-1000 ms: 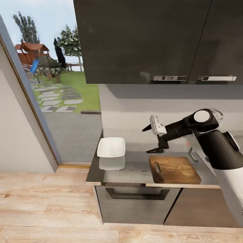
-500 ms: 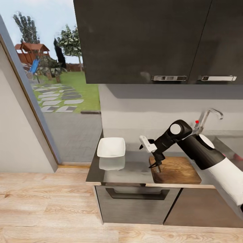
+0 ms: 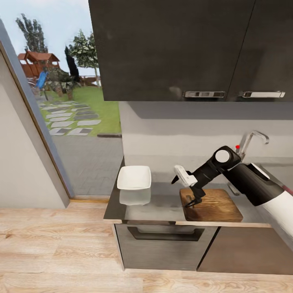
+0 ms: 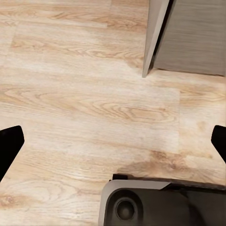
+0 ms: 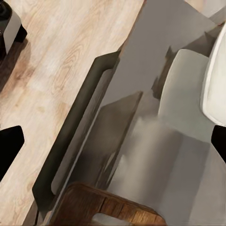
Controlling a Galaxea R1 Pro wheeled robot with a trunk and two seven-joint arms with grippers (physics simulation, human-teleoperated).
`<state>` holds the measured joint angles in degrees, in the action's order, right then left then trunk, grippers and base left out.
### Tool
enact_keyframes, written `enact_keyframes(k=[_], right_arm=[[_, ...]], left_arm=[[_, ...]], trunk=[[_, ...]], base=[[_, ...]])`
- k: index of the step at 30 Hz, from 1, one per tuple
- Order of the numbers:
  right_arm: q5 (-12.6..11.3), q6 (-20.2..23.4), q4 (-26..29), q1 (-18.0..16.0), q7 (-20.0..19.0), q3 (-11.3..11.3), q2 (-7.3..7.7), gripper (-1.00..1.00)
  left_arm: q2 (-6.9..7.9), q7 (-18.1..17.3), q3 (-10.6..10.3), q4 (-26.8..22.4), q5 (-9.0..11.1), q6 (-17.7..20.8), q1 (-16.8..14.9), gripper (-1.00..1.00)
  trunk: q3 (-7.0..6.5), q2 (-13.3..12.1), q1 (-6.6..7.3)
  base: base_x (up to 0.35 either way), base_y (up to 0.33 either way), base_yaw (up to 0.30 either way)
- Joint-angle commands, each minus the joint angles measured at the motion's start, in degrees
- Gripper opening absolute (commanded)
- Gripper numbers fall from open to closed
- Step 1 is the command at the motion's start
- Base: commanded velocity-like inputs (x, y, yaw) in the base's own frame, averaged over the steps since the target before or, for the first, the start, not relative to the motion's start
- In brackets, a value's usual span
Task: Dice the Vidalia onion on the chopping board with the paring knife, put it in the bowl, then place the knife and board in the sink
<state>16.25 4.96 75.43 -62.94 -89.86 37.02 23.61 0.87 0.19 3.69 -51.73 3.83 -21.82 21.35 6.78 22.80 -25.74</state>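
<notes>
My right gripper [image 3: 184, 191], fingers spread and holding nothing, hangs over the chopping board's [image 3: 213, 204] left end; the white bowl [image 3: 134, 178] sits well apart on the countertop [image 3: 162, 205].

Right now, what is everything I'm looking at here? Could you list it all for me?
Bowl: one, white, square, at the left end of the countertop.
Chopping board: one, brown wood, on the countertop right of the bowl.
Countertop: one, grey and reflective, under both.
Drawer handle: one, black, on the cabinet front below.
Tap: one, chrome with a red knob, at the far right.
Upper cabinets: dark, with two chrome handles, above the countertop.
Floor: pale wood planks.
Window: at the left, onto a garden.
Right gripper: one, black fingers spread open, over the board's left end.
Left gripper: one, black fingertips wide apart, over the floor.
</notes>
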Motion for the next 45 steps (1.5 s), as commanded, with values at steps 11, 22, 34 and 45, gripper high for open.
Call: enact_keyframes(k=[11, 22, 34, 45], right_arm=[[3.1, 0.5, 0.0, -0.1, -0.1, 6.8, 0.2, 1.0], [3.7, 0.5, 0.0, -0.1, -0.1, 7.6, 0.05, 1.0], [3.9, 0.7, 0.0, -0.1, -0.1, 7.6, -2.32, 1.0], [6.9, 1.6, -0.2, -0.1, -0.1, 10.2, -7.13, 1.0]], left_arm=[[0.01, 0.1, -0.1, 0.2, 0.5, -0.1, 0.0, 1.0], [0.01, 0.1, 0.0, 0.5, 0.5, -0.1, 0.0, 1.0], [0.01, 0.0, 0.0, 0.7, 0.6, -0.2, 0.0, 1.0], [0.01, 0.0, 0.1, 1.2, 0.7, -0.2, 0.0, 1.0]], trunk=[[0.12, 0.1, -0.04], [0.12, 0.1, -0.04], [0.12, 0.1, -0.04], [0.12, 0.1, -0.04]], base=[[0.054, -0.074, 0.0], [0.196, -0.218, 0.0], [0.158, -0.141, 0.0], [0.031, 0.023, 0.0]])
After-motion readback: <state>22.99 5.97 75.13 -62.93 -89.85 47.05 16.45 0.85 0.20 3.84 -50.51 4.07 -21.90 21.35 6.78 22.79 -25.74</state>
